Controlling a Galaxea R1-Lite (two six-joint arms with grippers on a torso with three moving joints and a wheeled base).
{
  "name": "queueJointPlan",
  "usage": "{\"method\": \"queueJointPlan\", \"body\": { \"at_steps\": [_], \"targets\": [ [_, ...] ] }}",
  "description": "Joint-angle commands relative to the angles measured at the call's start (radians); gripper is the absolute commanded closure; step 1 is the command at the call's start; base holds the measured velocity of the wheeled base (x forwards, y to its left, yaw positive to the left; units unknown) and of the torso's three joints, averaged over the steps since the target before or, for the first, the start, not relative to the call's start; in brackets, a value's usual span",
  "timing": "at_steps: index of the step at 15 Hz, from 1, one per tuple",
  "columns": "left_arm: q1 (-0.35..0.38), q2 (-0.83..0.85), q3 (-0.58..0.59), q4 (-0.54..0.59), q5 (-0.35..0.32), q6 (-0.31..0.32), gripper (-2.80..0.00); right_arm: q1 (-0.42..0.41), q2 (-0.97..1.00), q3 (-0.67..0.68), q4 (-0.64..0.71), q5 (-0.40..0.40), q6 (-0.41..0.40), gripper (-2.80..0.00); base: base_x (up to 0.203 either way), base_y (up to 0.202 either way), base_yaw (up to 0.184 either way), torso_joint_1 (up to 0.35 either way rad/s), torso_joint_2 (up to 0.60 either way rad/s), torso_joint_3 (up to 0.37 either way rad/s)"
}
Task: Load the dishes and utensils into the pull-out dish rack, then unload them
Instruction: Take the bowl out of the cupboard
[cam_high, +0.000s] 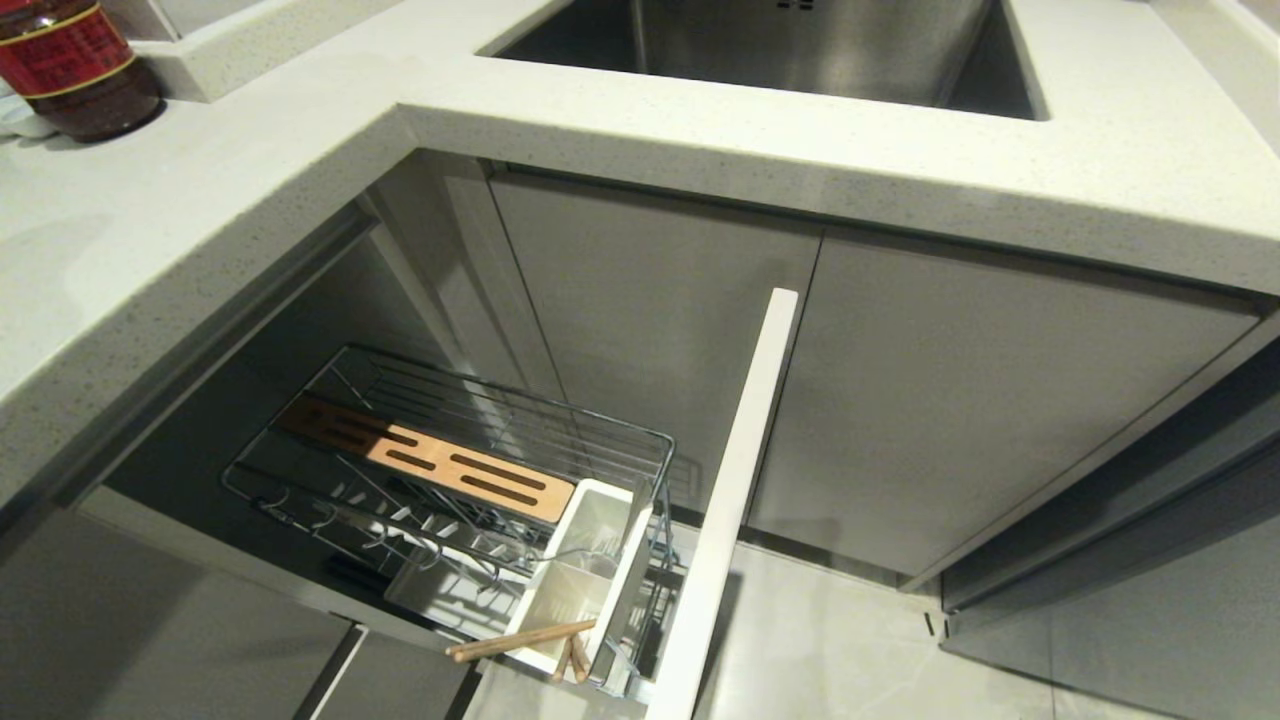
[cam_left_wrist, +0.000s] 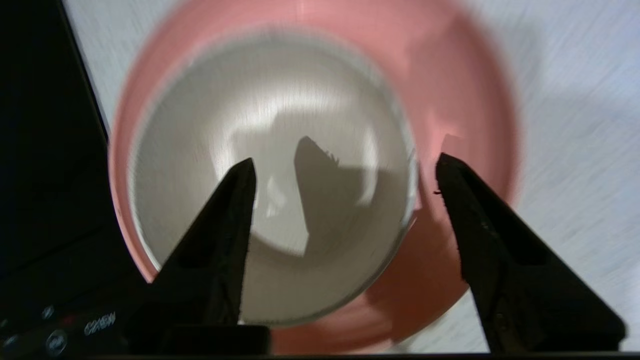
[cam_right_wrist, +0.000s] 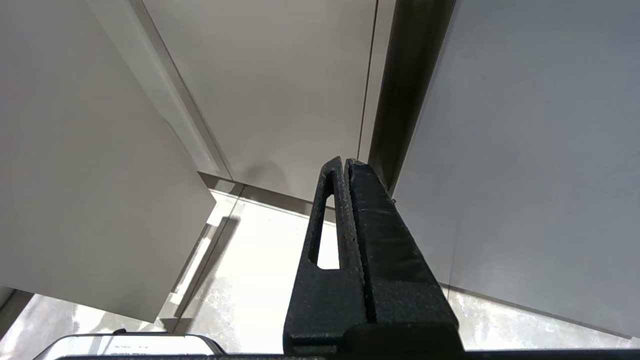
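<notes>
The left gripper (cam_left_wrist: 345, 165) hangs with jaws spread, holding nothing, over the bowl (cam_left_wrist: 270, 175) nested in the pink plate (cam_left_wrist: 465, 100) on the counter; a bite on the bowl's rim could drag or tip both. The dish rack (cam_high: 470, 450) stands pulled out, chopsticks (cam_high: 520, 640) poking from its white caddy (cam_high: 580, 580), no dishes in its slots. The right gripper (cam_right_wrist: 345, 165) is clenched on nothing, parked by the cabinet doors.

L end effector (cam_left_wrist: 345, 165) fingers spread apart; R end effector (cam_right_wrist: 345, 162) pressed closed.
</notes>
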Motion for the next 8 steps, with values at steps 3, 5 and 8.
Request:
{"method": "queueJointPlan", "body": {
  "at_steps": [3,5,8],
  "targets": [
    [-0.012,-0.092,0.005,-0.294,0.005,-0.130,-2.80,0.000,0.001,0.026,-0.001,0.000,0.000,0.00,0.000,0.000,0.000,0.000,0.00,0.000],
    [-0.075,-0.127,0.014,-0.482,0.005,-0.277,0.00,0.000,0.001,0.026,-0.001,0.000,0.000,0.00,0.000,0.000,0.000,0.000,0.00,0.000],
    [-0.258,-0.164,0.031,-0.564,0.004,-0.420,0.00,0.000,0.001,0.026,-0.001,0.000,0.000,0.00,0.000,0.000,0.000,0.000,0.00,0.000]
  ]
}}
